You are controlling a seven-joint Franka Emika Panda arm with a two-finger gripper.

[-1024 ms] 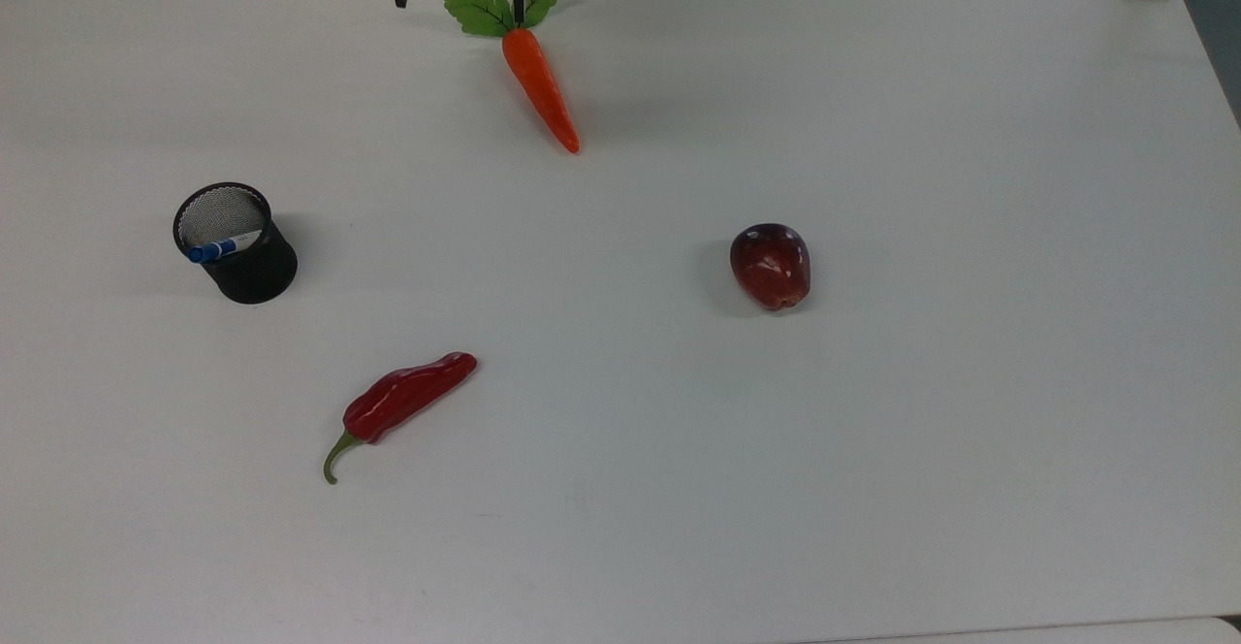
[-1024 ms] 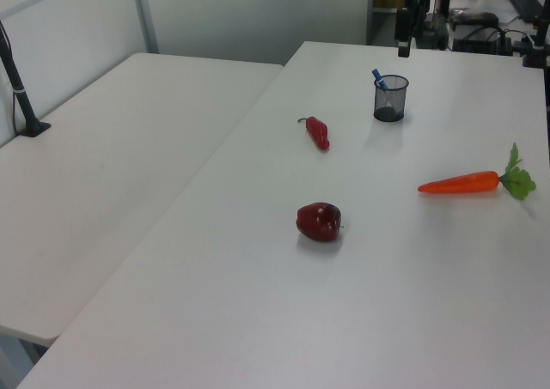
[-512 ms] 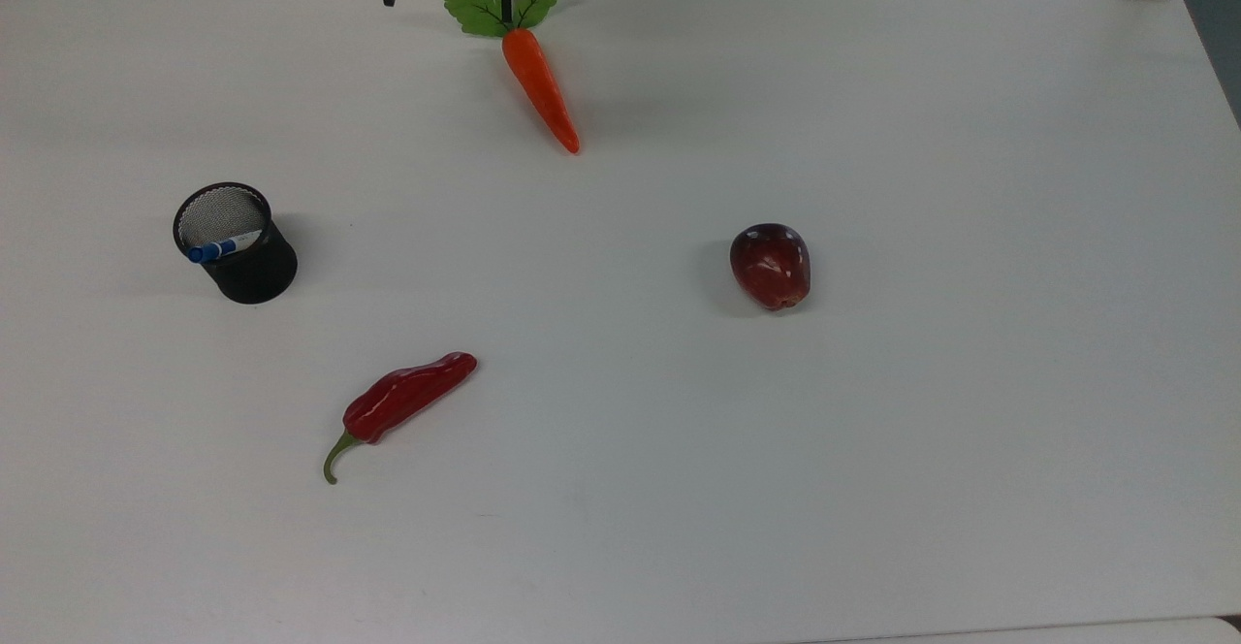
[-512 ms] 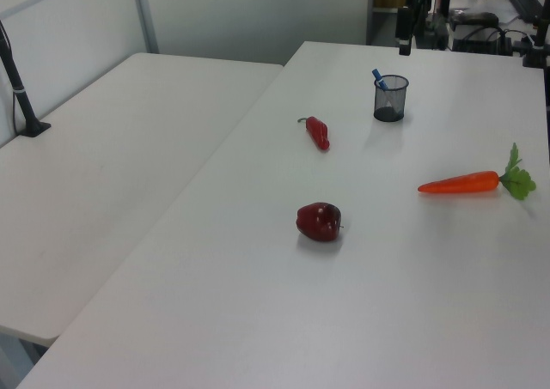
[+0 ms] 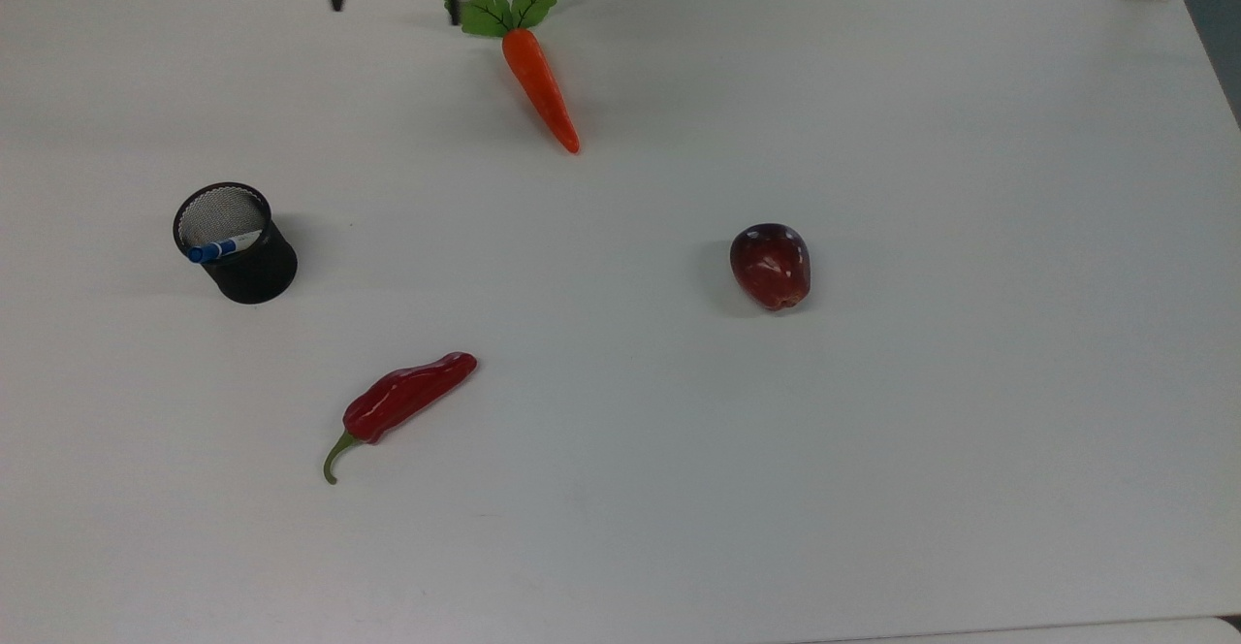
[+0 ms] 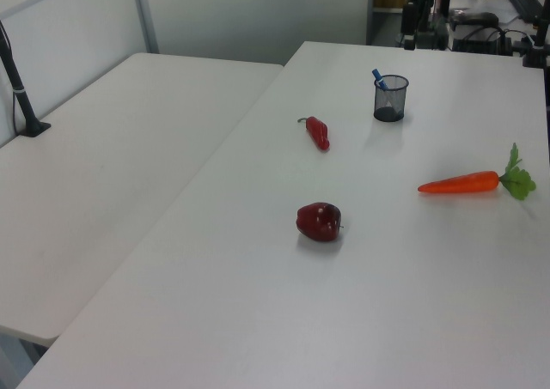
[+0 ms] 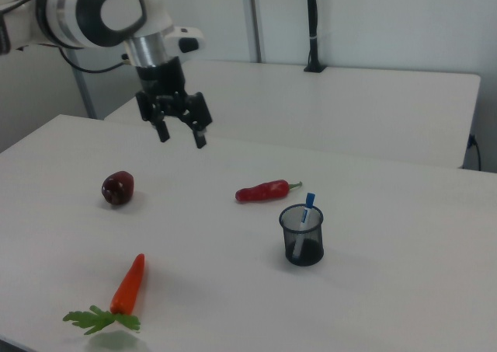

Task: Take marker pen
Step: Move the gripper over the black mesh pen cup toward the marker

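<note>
White marker pen (image 7: 304,221), blue cap up, leaning in mesh cup (image 7: 302,246)

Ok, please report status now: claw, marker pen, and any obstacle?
Claw open, empty, high above table. Marker pen standing in black mesh cup, blue cap up. Nothing blocking the cup.
</note>
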